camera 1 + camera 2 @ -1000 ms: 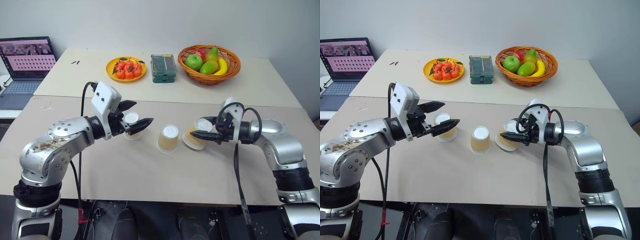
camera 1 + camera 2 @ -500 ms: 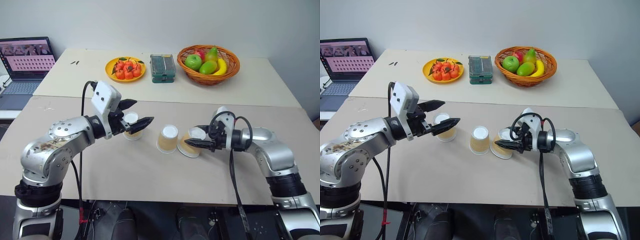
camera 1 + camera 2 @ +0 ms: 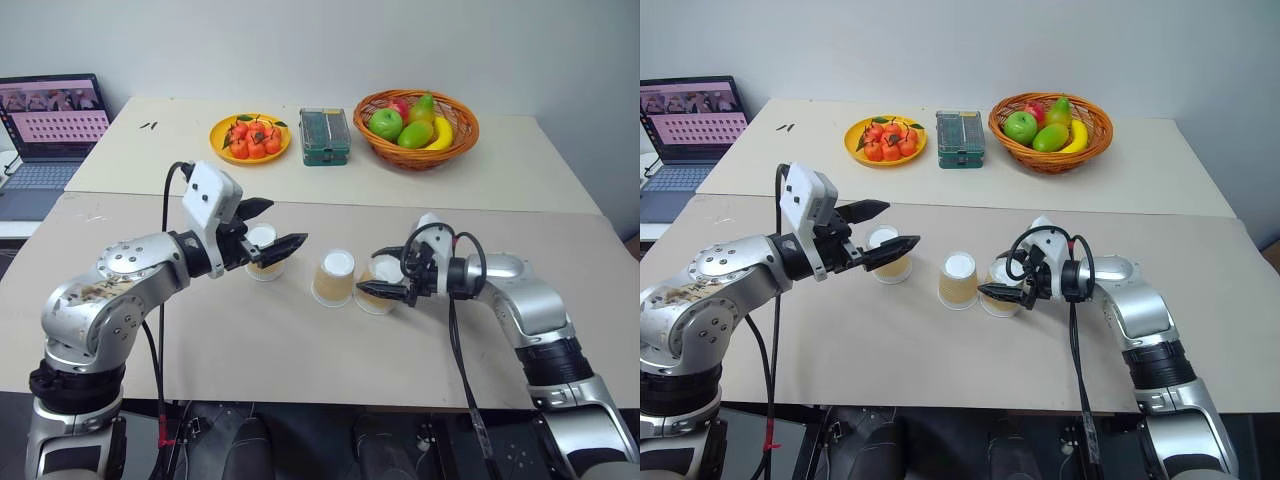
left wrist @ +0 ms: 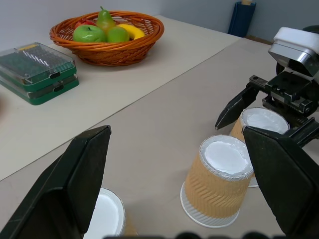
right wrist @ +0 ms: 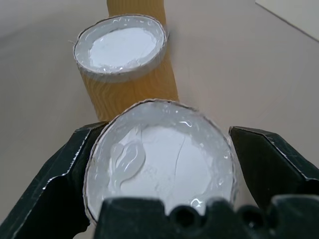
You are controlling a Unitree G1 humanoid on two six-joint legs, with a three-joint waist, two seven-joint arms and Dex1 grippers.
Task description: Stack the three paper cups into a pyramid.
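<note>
Since a second ago our right gripper (image 3: 383, 283) has come down and in toward the middle cup (image 3: 333, 278), carrying its cup (image 3: 381, 285) from a tilted hold to a place on the table (image 3: 300, 350) right beside the middle cup, upside down with the white base up. Our right fingers, which were pinching it, are now spread on either side of it, with a gap showing at least on one side in the right wrist view. Our left gripper (image 3: 267, 236) has not shifted; its fingers stand wide apart, framing the third cup (image 3: 263, 252), which sits on the far side of the middle cup from the right one, well apart from it.

So two cups form a base pair, judging from how close they sit, and the third is not yet on top.

The risk, as we judge it, is in backing out: the spread fingers flank a light cup, and a sideways drag could nudge it against the middle cup or tip it. A base pair set unevenly would also leave the top cup poorly supported.
</note>
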